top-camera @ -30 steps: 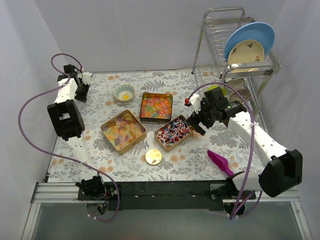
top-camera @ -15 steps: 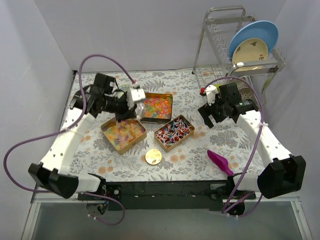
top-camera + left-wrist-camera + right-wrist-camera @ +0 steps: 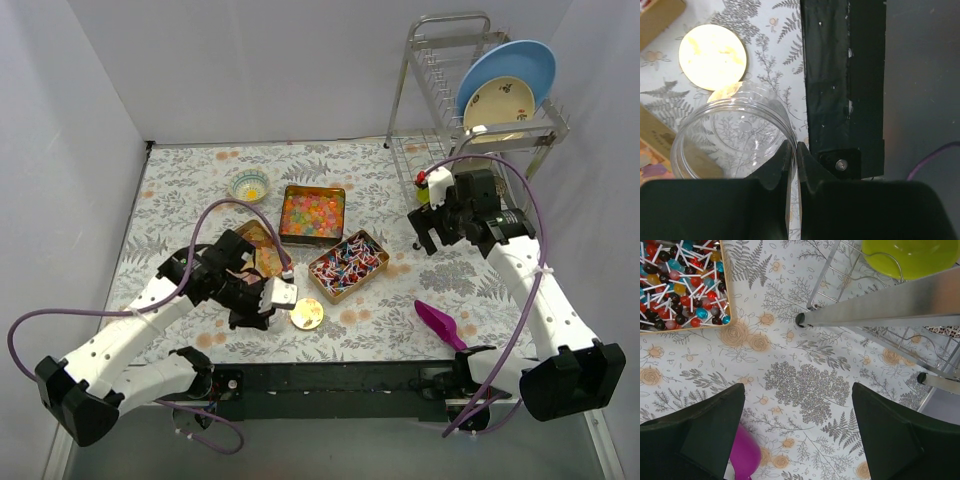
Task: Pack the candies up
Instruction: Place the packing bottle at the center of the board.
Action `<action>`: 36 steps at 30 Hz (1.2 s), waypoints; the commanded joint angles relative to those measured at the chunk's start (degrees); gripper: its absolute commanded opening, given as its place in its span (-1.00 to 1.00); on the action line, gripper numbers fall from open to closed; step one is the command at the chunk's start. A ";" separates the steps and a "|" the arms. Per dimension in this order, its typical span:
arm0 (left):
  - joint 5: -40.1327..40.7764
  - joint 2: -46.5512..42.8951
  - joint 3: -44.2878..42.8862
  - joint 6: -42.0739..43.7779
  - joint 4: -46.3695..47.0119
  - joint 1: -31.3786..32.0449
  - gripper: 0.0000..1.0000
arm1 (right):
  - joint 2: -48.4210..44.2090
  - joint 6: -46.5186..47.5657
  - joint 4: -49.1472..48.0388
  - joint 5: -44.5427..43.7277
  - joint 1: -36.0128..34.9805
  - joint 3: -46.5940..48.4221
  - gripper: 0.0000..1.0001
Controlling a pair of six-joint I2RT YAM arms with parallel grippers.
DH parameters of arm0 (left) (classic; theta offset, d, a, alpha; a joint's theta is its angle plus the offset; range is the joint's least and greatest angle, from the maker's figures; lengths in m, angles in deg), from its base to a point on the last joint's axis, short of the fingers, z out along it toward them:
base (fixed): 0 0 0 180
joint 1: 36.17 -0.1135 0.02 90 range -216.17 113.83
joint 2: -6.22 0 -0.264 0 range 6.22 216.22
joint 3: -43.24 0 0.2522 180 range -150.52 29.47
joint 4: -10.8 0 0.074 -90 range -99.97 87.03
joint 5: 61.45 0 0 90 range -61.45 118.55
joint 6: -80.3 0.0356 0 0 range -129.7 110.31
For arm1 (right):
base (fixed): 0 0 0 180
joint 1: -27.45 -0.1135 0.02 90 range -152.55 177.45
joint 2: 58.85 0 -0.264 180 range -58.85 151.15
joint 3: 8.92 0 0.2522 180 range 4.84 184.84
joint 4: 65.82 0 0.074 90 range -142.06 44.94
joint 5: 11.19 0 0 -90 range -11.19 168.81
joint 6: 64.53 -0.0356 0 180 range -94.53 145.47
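Three gold trays hold the candies: pale gummies [image 3: 262,258], partly hidden by my left arm, bright jellies [image 3: 312,212], and lollipops, which also show in the right wrist view [image 3: 680,285]. My left gripper [image 3: 270,301] is shut on the rim of an empty clear jar [image 3: 732,132], pinched between its fingertips [image 3: 793,148], low over the table next to the round gold lid [image 3: 307,314] [image 3: 712,57]. My right gripper [image 3: 428,236] [image 3: 797,400] is open and empty above the cloth, right of the lollipops' tray.
A magenta scoop [image 3: 440,322] [image 3: 745,456] lies at the front right. A dish rack [image 3: 470,110] with plates stands at the back right; its leg [image 3: 801,320] is near my right gripper. A small bowl [image 3: 249,184] sits behind the trays. The black front edge [image 3: 840,75] is beside the jar.
My left arm has swung from the back left to the front with the jar, stopping beside the gold lid. My right gripper has drawn back right toward the rack.
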 commanded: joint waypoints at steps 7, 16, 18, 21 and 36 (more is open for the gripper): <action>5.35 -2.62 13.51 -6.67 16.54 6.40 -1.00 | -4.75 0.78 1.48 7.11 0.00 -2.96 0.83; 12.56 -1.57 20.28 -14.23 27.19 7.81 -1.00 | -8.35 10.87 7.99 10.72 -1.14 -6.91 0.86; 12.75 -1.31 20.90 -14.41 27.47 8.51 -1.00 | -11.68 15.88 9.39 9.41 -1.23 -9.19 0.89; 13.27 -1.57 21.87 -15.03 27.11 9.30 -1.00 | -15.20 22.04 14.21 9.23 -1.14 -12.88 0.91; 16.97 1.95 24.41 -18.45 25.79 9.83 -0.66 | -15.83 26.97 13.97 5.29 -4.29 -24.48 0.86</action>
